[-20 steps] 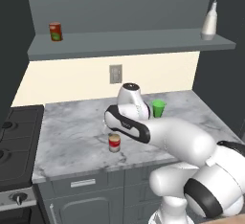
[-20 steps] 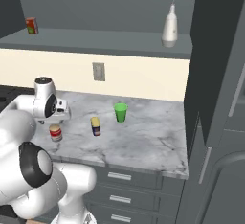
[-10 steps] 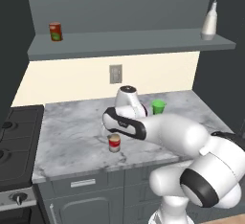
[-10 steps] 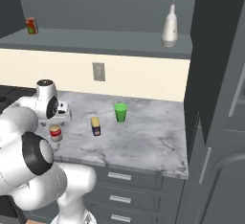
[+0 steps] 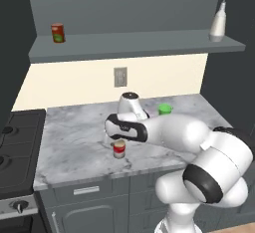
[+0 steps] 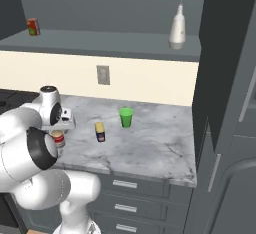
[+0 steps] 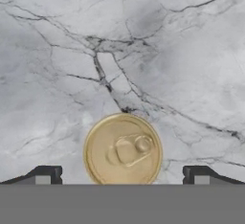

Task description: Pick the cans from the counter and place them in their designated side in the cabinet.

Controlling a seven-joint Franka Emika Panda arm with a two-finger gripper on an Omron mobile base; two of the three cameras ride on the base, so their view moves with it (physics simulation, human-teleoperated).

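Note:
The red-and-white can stands upright on the marble counter, close to its front edge. My gripper hangs open right above it, pointing down. In the hand view its tan lid lies between the two fingertips, which stand wide apart and do not touch it. From the right, the can is half hidden by my arm, under the gripper. The dark blue can with a yellow top stands mid-counter. Above is the cabinet shelf.
A green cup stands behind the blue can. On the shelf, a red can with a green label sits at the left end and a white bottle at the right. The black stove borders the counter on the left.
My arm has shifted its pose and the hand has settled slightly lower over the red-and-white can. Neither can has moved.

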